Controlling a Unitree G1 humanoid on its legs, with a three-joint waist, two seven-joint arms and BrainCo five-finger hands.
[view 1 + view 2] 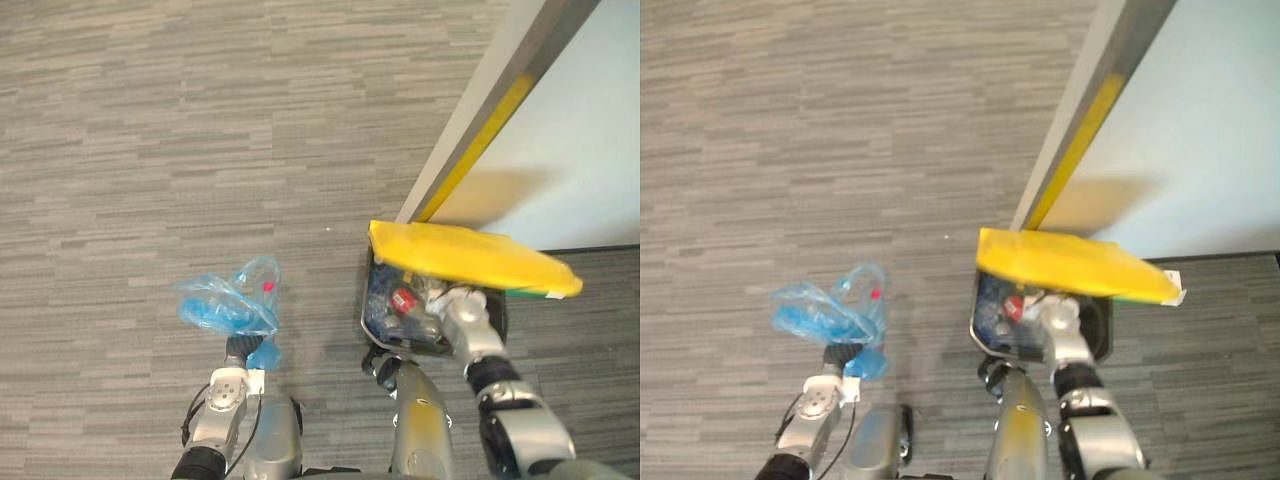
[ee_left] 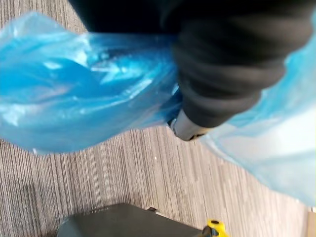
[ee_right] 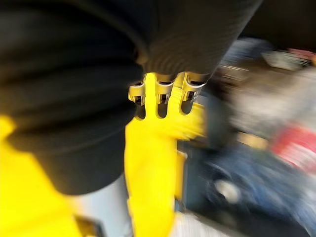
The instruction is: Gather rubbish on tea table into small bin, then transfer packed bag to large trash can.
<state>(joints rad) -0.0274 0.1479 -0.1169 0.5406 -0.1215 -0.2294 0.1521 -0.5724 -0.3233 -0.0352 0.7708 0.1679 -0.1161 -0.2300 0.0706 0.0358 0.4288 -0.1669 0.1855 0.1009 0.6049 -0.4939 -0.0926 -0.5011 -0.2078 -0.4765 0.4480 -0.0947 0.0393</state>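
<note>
Left eye view, looking down at grey striped carpet [image 1: 150,150], with a large trash can [image 1: 365,318] as the landmark near your right arm. The can is dark and its yellow lid [image 1: 470,258] is raised and tilted over the opening, so you see inside: mixed rubbish, among it a red item [image 1: 405,300] and some blue and clear pieces. Your right hand [image 1: 455,300] is at the can's mouth, tucked right under the lid and touching it. The right wrist view shows the hand pressed against the yellow plastic with the blurred rubbish past it. You cannot tell whether this hand grips the lid or only props it. Your left hand [image 1: 238,350] is well to the left of the can, over bare carpet, and it is closed round the gathered neck of a blue plastic bag [image 1: 225,305]. The bag spreads out beyond the hand, crumpled and translucent, with a small red thing [image 1: 268,287] showing through on the side nearer the can. The left wrist view shows blue plastic bunched on both sides of the hand. Behind the can stands a pale wall panel [image 1: 580,150] with a grey edge and a yellow strip [image 1: 480,140] running down to the can's far side.
</note>
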